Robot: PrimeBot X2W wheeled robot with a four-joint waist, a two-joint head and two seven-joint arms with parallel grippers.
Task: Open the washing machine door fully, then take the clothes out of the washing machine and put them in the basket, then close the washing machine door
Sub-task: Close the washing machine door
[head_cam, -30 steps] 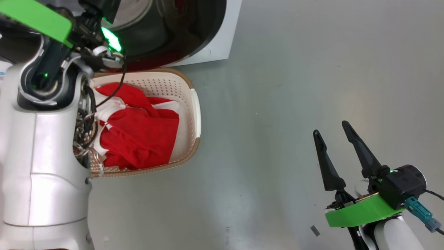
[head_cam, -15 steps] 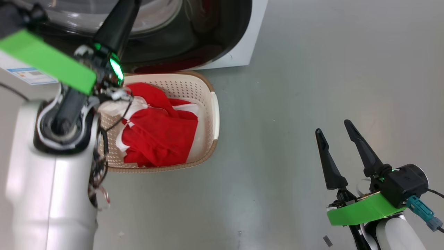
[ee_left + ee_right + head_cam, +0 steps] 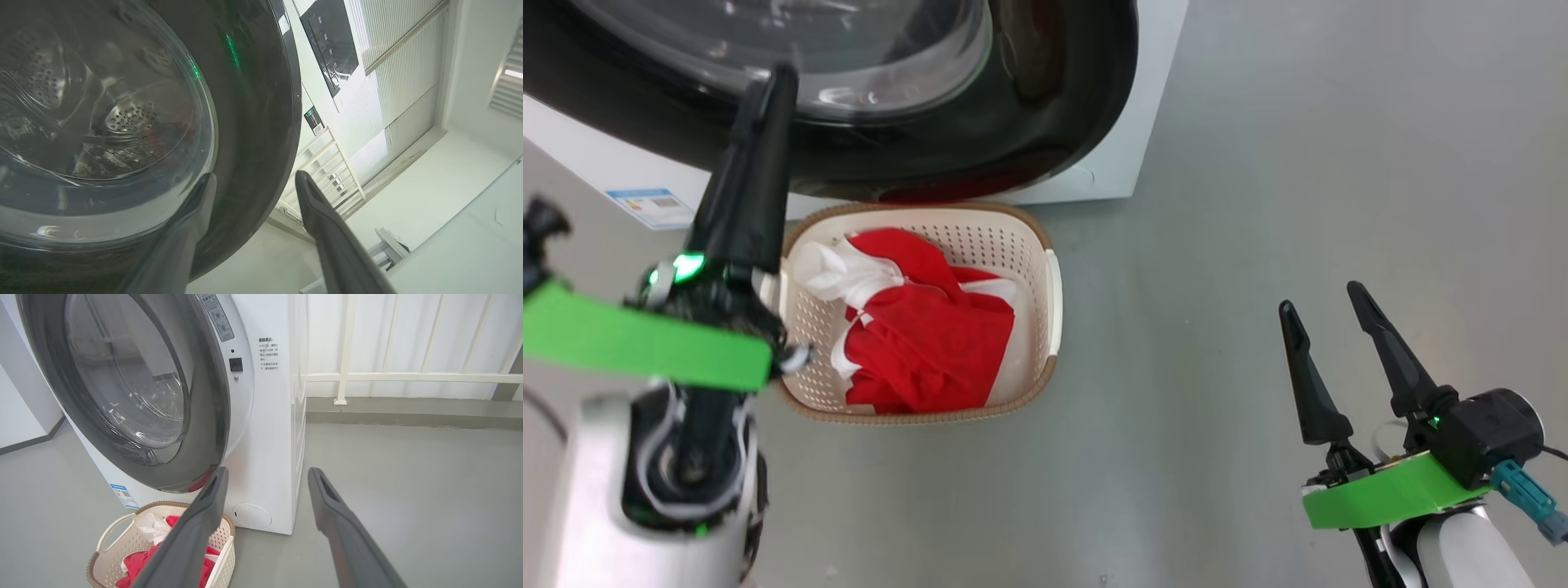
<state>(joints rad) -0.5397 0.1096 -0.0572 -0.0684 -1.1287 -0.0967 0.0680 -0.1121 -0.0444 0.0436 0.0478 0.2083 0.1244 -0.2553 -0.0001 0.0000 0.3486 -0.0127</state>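
Both jaws gape, empty; the left jaws point at the door (image 3: 1045,122), seemingly to shut it. Clothes (image 3: 931,351) lie in the basket (image 3: 1052,294).

Big white front-loading washing machine (image 3: 1152,98) stands on the grey floor (image 3: 1258,163), with its round glossy black door (image 3: 1045,122) on the front face. Small cream perforated plastic basket (image 3: 1052,302) sits on the floor just before the machine, below the door. Red-and-white soft clothes (image 3: 931,343) lie heaped in the basket. Left claw (image 3: 254,176) is close before the door's lower part, fingers apart. Right claw (image 3: 1321,298) is well apart to the right, over the floor, fingers spread.
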